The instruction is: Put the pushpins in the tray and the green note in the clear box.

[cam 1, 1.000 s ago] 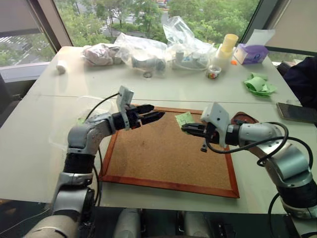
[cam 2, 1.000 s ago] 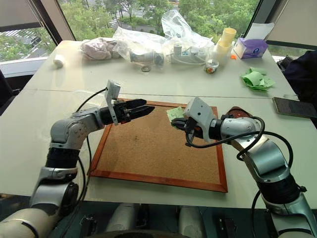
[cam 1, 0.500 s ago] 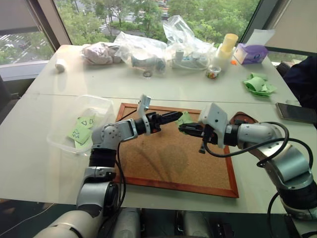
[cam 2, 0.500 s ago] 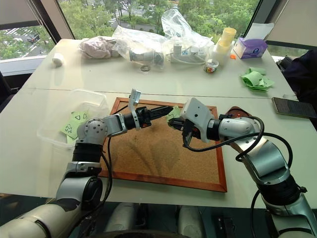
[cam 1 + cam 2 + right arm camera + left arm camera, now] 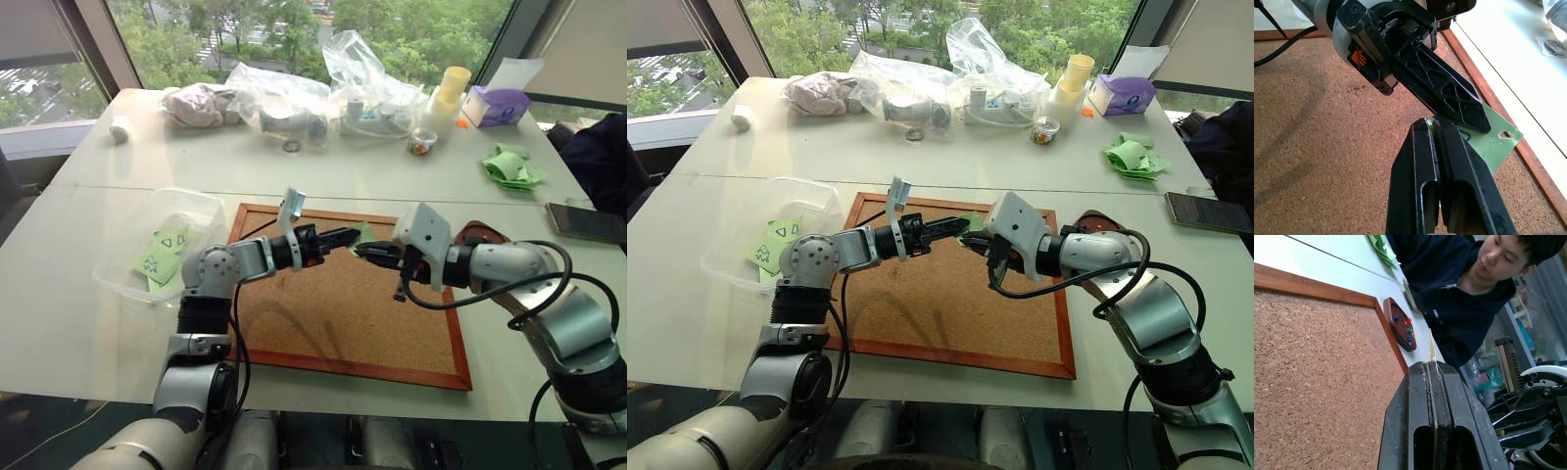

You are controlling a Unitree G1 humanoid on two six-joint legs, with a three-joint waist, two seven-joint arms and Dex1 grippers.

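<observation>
Above the corkboard point(image 5: 343, 294), the two claws meet tip to tip for what looks like a handover of the green note point(image 5: 1488, 138). The left claw point(image 5: 345, 238) is pinched flat on the note's edge, the paper showing as a thin sliver between its fingers in the left wrist view. The right claw point(image 5: 367, 252) is also clamped on the same note from the opposite side, so both grip it in mid-air. Passing it leftward makes sense: the clear box point(image 5: 201, 208) sits on the counter point(image 5: 98, 323) beside the left arm. The tray point(image 5: 1400, 324), beyond the corkboard's right edge, already holds several pushpins point(image 5: 1407, 330).
</observation>
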